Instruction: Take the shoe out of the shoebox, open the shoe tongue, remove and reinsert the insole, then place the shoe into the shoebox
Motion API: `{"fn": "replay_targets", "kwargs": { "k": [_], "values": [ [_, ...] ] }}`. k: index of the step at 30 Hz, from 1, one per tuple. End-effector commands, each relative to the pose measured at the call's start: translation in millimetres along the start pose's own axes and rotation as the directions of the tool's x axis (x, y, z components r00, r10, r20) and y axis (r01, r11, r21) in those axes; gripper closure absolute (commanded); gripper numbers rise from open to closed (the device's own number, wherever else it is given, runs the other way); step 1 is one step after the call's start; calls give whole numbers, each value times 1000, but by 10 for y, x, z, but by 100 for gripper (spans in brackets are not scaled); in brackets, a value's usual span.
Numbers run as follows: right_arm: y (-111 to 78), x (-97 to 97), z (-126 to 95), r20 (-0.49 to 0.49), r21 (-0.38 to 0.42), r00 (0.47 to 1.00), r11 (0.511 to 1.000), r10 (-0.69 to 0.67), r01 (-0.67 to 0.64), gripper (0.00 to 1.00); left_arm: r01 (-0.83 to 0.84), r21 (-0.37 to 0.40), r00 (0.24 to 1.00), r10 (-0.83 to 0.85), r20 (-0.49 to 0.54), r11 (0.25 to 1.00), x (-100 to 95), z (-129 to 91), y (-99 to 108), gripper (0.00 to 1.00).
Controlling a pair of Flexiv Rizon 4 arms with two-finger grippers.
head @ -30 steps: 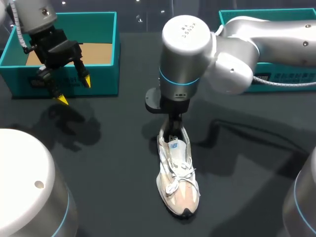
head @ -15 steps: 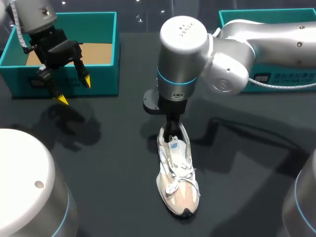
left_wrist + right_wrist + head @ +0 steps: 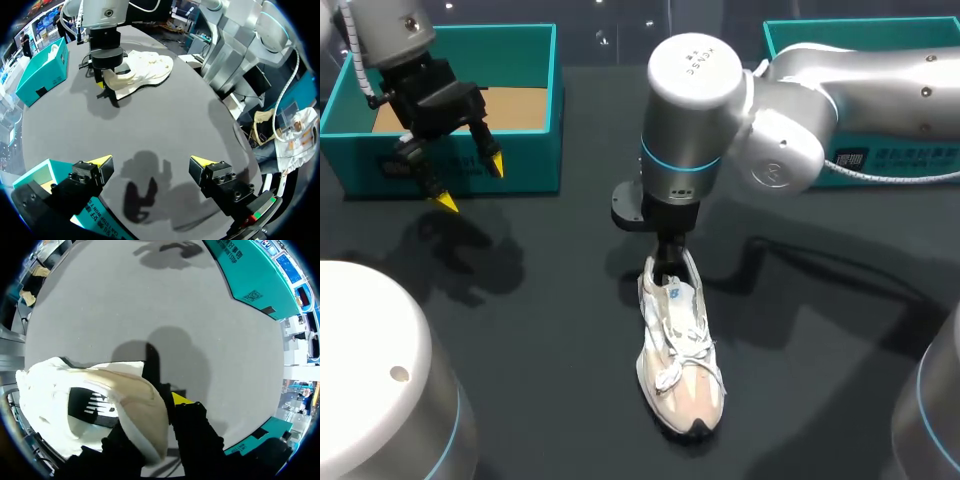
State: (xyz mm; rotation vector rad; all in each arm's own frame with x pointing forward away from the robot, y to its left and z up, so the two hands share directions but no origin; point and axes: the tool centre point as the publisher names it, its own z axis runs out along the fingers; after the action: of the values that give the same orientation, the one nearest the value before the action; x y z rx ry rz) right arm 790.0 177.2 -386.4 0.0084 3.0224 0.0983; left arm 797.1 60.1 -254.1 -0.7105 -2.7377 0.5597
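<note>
The white and beige shoe (image 3: pixel 680 350) lies on the dark table, toe toward the front edge. My right gripper (image 3: pixel 668 262) stands straight down over its heel. In the right wrist view the heel collar of the shoe (image 3: pixel 100 400) sits between the fingers, one finger inside and one yellow-tipped finger (image 3: pixel 181 400) outside, so my right gripper (image 3: pixel 155 430) is shut on it. My left gripper (image 3: pixel 470 184) hangs open and empty in front of the left teal shoebox (image 3: pixel 500 155). From the left wrist, the open left gripper (image 3: pixel 151 162) faces the far-off shoe (image 3: pixel 142 67).
A second teal box (image 3: pixel 880 160) stands at the back right behind my right arm (image 3: pixel 800 110). The left box shows a bare cardboard floor (image 3: pixel 515 105). Dark table surface (image 3: pixel 540 330) lies open left and right of the shoe.
My right gripper has closed onto the shoe's heel and the shoe has shifted slightly. The left arm has not moved.
</note>
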Motion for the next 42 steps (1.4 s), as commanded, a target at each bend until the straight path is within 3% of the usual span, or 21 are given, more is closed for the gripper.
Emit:
{"fn": "replay_targets", "kwargs": {
  "k": [1,10,24,39,42],
  "values": [
    [20,7,-9,1,-1,1000,1000,3,-3,100,0,-3,1000,0,1,1000,6,2,0,0],
    [-14,-44,-276,15,7,1000,1000,8,-8,100,0,-3,1000,0,1,1000,6,2,0,0],
    [-255,-377,-1220,32,55,999,998,-1,-1,100,0,-3,1000,0,1,1000,6,2,0,0],
    [-255,-377,-1220,32,55,999,998,-1,-1,100,0,-3,1000,0,1,1000,6,2,0,0],
    [-393,-463,-1376,44,57,999,998,9,-12,100,0,-3,1000,0,1,1000,6,2,0,0]
  ]
}}
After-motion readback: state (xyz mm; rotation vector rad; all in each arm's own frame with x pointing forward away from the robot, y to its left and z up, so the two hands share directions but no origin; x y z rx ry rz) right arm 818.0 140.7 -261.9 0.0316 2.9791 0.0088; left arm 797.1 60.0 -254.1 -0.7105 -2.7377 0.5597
